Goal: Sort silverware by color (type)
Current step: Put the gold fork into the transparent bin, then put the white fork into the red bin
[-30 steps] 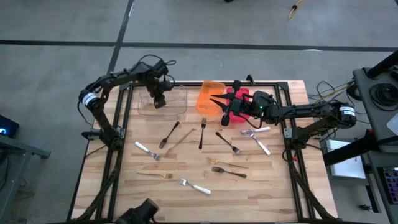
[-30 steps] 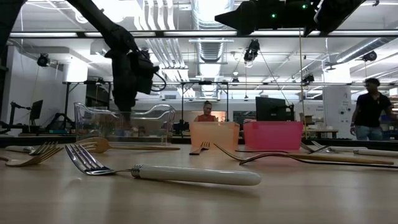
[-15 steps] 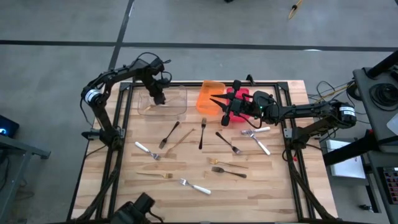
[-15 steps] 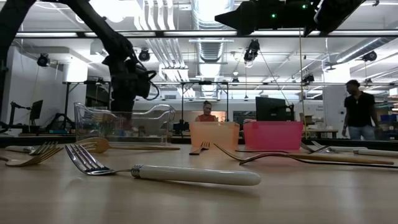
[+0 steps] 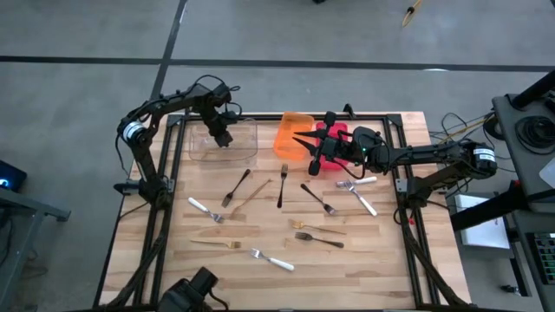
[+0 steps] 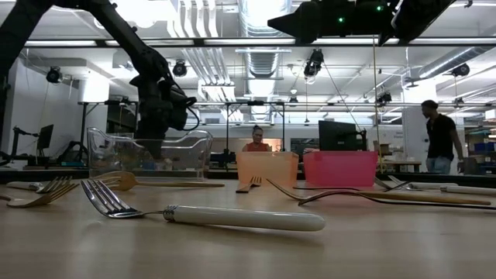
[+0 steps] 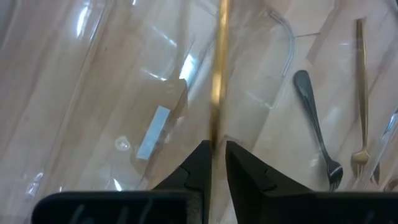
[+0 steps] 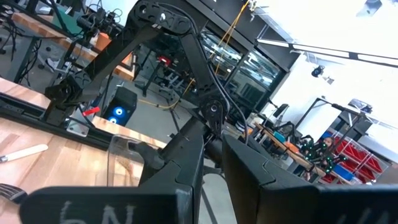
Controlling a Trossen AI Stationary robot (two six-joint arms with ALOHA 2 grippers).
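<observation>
Slim gold utensil (image 7: pixel 219 74) pinched upright by left end effector (image 7: pixel 216 152) over clear bin (image 5: pixel 224 143).

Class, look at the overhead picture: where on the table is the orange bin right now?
In the high view the orange bin sits at the table's far edge near the middle, with the clear bin on its left and the red bin close on its right.

The left arm reaches to the far left part of the desk (image 5: pixel 381 260), its tool (image 7: pixel 217 163) pointing down with fingers almost together. The right arm stretches inward, its tool (image 5: pixel 301 141) held level above the far middle.
</observation>
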